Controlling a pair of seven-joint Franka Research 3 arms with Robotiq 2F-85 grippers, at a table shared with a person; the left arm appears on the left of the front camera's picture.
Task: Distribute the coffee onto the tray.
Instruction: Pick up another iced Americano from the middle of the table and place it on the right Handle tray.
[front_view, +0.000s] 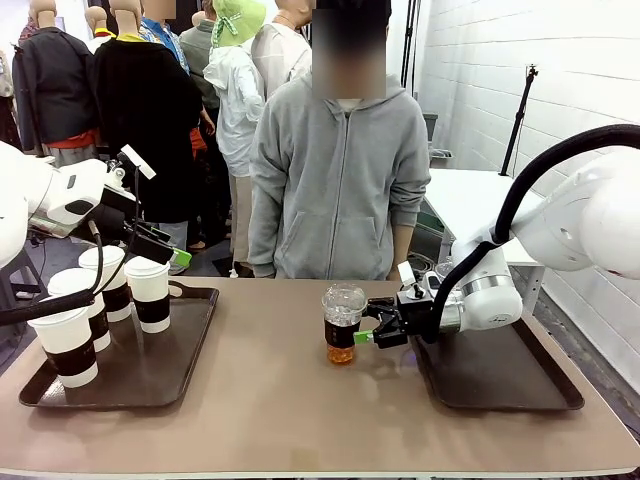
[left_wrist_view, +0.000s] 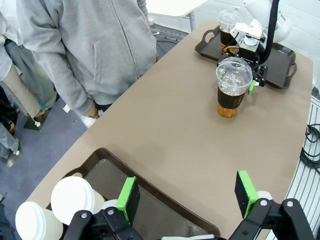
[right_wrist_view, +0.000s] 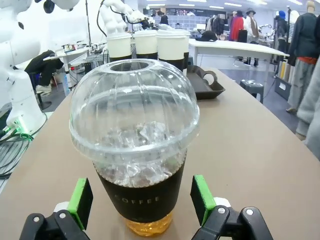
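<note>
A: What colours are the cups?

B: The dome-lidded cup (front_view: 342, 322) near the table's middle is clear, with a black band printed "COFFEE" in pale letters and amber liquid showing below it. A second clear cup (left_wrist_view: 228, 31) on the tray by the right edge looks the same, dark over amber.

A: And the paper ones?

B: White cups (front_view: 150, 293) with white lids and dark brown sleeves, on the dark brown tray (front_view: 190, 350) near the left edge.

A: The table?

B: Plain tan-brown table (front_view: 300, 400). The other tray (front_view: 500, 385) is dark brown too.

A: Grippers?

B: Black, bright green pads (right_wrist_view: 80, 202). The person's hoodie (front_view: 335, 180) is grey.
</note>
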